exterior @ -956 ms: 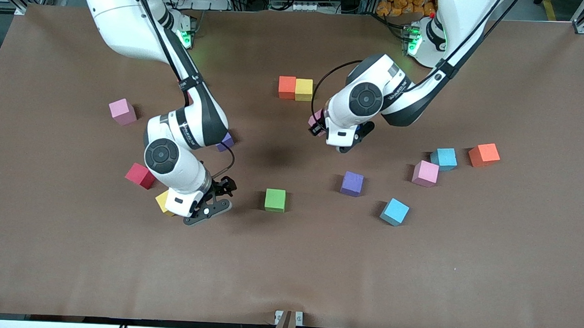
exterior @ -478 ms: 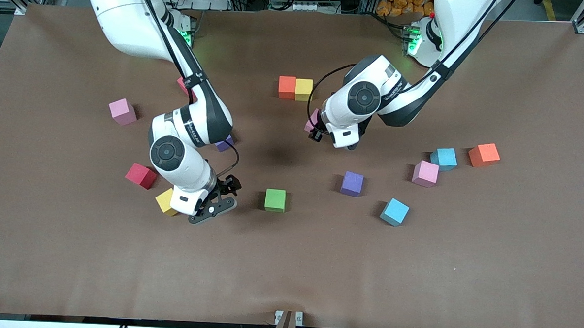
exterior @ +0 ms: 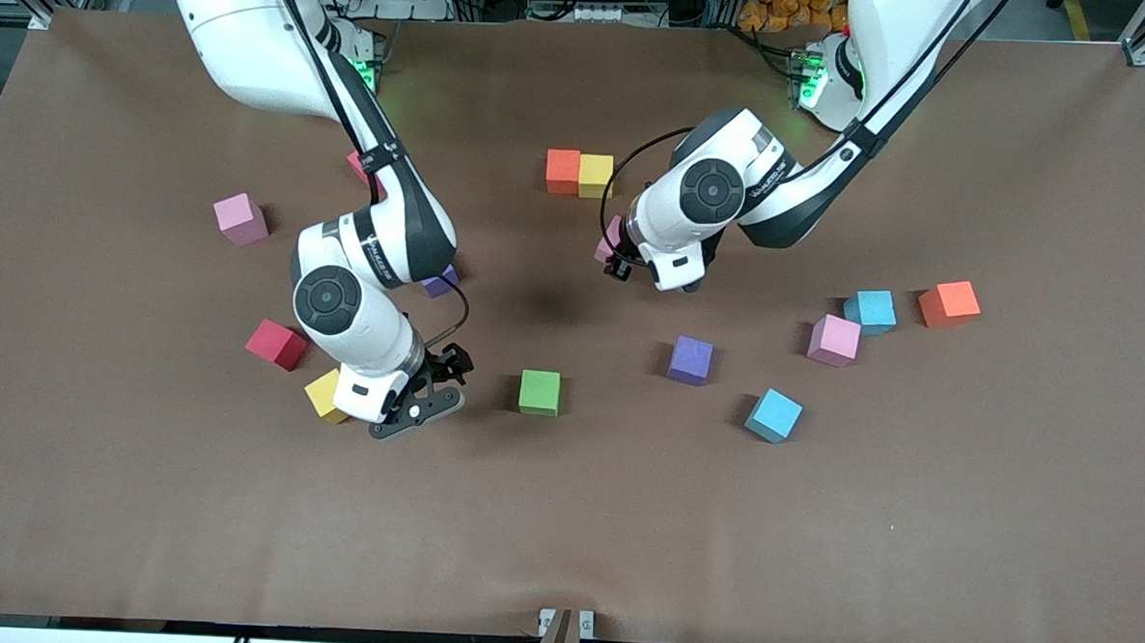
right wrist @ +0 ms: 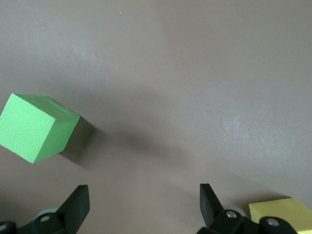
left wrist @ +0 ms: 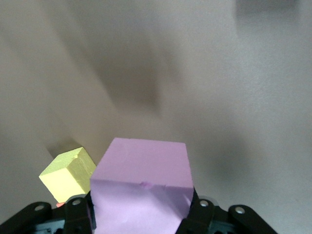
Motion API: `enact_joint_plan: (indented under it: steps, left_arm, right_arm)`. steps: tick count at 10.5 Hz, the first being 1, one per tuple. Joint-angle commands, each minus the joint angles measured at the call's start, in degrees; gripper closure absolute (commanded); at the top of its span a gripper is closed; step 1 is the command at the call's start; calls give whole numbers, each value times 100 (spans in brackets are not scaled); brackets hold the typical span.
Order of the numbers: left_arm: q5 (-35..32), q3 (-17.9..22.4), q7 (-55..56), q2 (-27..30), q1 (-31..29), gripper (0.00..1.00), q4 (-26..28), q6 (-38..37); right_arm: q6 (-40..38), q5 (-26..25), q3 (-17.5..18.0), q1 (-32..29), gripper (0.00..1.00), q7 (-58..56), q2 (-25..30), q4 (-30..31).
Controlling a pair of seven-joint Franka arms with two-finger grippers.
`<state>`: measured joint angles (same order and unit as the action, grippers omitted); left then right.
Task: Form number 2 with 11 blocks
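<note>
My left gripper hangs over the table just beside the orange block and yellow block, which sit touching side by side. It is shut on a pink block. In the left wrist view the pink block fills the space between the fingers, with the yellow block close by. My right gripper stands open and empty well above the table, between a green block and another yellow block. The right wrist view shows the green block and the yellow block on either side.
Loose blocks lie scattered: pink, red and a partly hidden purple at the right arm's end; purple, light blue, pink, light blue and orange at the left arm's end.
My left gripper has turned the pink block a little beside the orange and yellow pair. The right gripper shifted slightly toward the green block, then held still.
</note>
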<state>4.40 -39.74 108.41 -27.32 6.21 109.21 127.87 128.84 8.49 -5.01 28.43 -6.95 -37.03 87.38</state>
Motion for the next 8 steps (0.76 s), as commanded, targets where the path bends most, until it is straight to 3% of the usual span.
enact_joint_plan:
  steps: [1,8]
  left_arm:
    - [52,89,5,8,153,94,-22,45]
    - [105,142,4,25,433,94,-5,54]
  right_arm:
    - [-16,39,0,5,0,79,-41,-107]
    - [-8,39,0,5,0,80,-41,-107]
